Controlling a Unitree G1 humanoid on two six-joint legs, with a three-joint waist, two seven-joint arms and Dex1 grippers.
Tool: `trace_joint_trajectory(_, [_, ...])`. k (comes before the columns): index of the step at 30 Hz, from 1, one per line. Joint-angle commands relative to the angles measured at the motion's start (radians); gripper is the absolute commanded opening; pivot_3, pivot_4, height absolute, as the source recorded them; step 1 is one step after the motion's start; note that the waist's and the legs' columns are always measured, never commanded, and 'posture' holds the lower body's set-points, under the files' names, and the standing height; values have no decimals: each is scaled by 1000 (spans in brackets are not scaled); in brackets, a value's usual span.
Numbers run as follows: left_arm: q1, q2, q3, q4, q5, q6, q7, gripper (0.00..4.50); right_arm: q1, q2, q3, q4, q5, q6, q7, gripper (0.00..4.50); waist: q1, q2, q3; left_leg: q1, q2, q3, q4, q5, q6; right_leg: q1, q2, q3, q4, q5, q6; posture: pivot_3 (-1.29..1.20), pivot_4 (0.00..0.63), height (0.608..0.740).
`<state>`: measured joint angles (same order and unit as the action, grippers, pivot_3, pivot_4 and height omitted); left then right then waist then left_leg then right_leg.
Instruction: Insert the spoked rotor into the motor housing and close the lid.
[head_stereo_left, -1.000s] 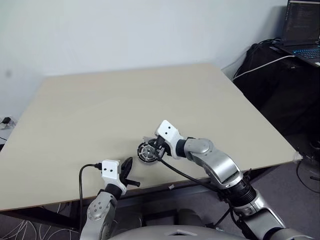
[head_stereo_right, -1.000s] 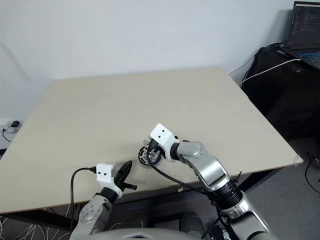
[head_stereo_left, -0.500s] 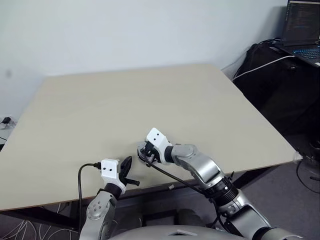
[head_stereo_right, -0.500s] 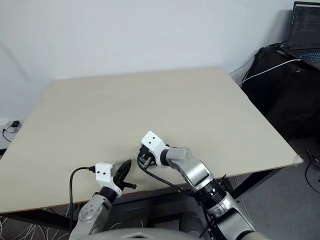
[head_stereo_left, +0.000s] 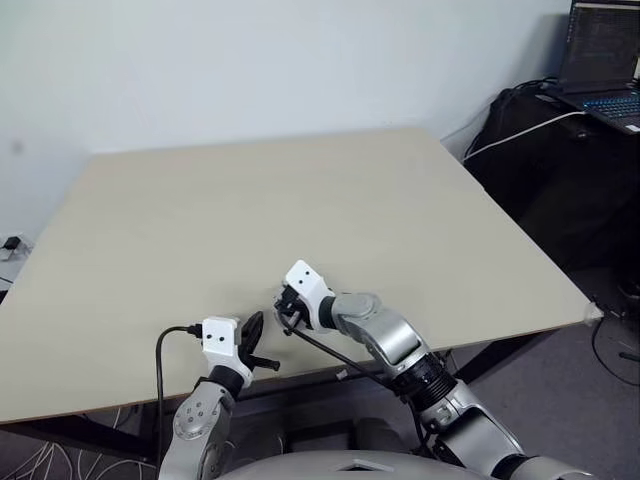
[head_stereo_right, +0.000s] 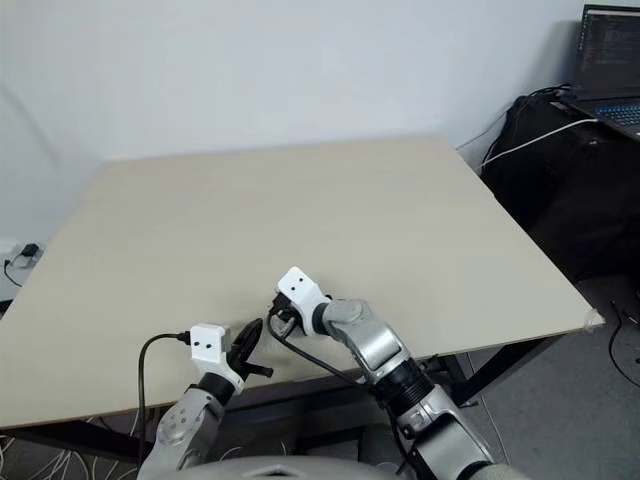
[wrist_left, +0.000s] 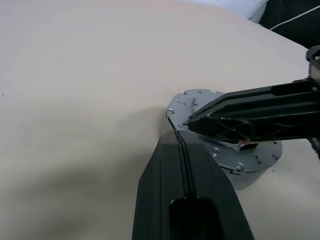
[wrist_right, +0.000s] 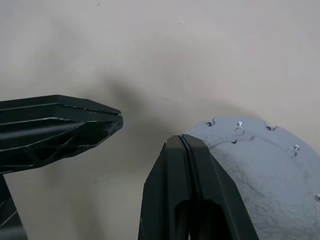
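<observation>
The grey lid (wrist_left: 227, 152) lies flat on the motor housing, whose pale side wall (wrist_left: 247, 179) shows beneath it. The spoked rotor is hidden. My right gripper (wrist_right: 180, 139) is shut with nothing in it. Its black fingers (wrist_left: 250, 117) lie across the top of the lid (wrist_right: 265, 165). In the head views my right gripper (head_stereo_left: 284, 304) covers the housing near the table's front edge. My left gripper (wrist_left: 176, 132) is shut and empty, its tip at the lid's rim. It sits just left of the right one (head_stereo_left: 256, 326), and its fingers (wrist_right: 60, 125) show beside the lid.
The beige table (head_stereo_left: 300, 190) stretches far ahead and to both sides; its front edge (head_stereo_left: 330, 372) runs just on my side of the grippers. Off the table at the back right stand a laptop (head_stereo_left: 605, 60) and dark bags (head_stereo_left: 540, 150) with a white cable.
My right gripper has swung down and to the left over the housing, which showed beside it a second ago and is now covered in the head views. The left arm has kept still.
</observation>
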<state>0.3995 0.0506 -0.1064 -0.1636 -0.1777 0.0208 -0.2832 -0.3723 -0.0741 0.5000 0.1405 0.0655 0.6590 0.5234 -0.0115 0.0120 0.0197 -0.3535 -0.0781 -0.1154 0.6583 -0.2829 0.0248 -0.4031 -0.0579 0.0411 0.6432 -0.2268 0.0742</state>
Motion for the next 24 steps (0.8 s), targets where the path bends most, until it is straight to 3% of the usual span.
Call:
trace_joint_trajectory(1, [-2,1,-5,-60,-5,-1,4,0,24,3,-47,-62,32,-63,21,30,0,0,1,2,0,0,0,0,0,2,0,0,0,0,0,0,0,740])
trace_joint_trajectory(5, [0,3,-6,-65,-6,4,3,0,42,5,-115,-196,55,-231,17,30,-1,2,9,5,0,0,-1,-1,-1,6,-1,0,-1,-3,-2,0,0,740])
trace_joint_trajectory(9, [-3,2,-8,-67,-4,7,3,0,6,-50,-116,-176,29,-328,73,205,-2,1,9,5,0,0,-1,-1,-1,6,0,0,-1,-1,1,0,0,740])
trace_joint_trajectory(11, [-5,2,-7,-67,-5,8,2,0,0,-60,-133,-144,68,-382,129,596,-1,0,10,5,0,0,-1,0,0,6,0,-1,-1,-1,1,0,0,740])
trace_joint_trajectory(19, [2,2,-3,-79,-3,13,10,0,-74,-164,-79,117,7,-654,367,3208,0,-2,12,6,0,0,-2,0,0,6,-1,-1,-1,-1,1,0,0,740])
trace_joint_trajectory(23, [10,3,0,-88,-2,15,17,0,-111,-182,-70,216,22,-686,487,4467,-1,-2,13,6,0,0,-2,0,0,6,0,0,-1,-1,0,0,0,740])
trace_joint_trajectory(24, [13,3,0,-91,-2,16,19,0,-122,-183,-70,241,23,-691,510,4467,0,-2,13,6,0,0,-2,0,0,6,0,0,-1,-1,0,0,0,740])
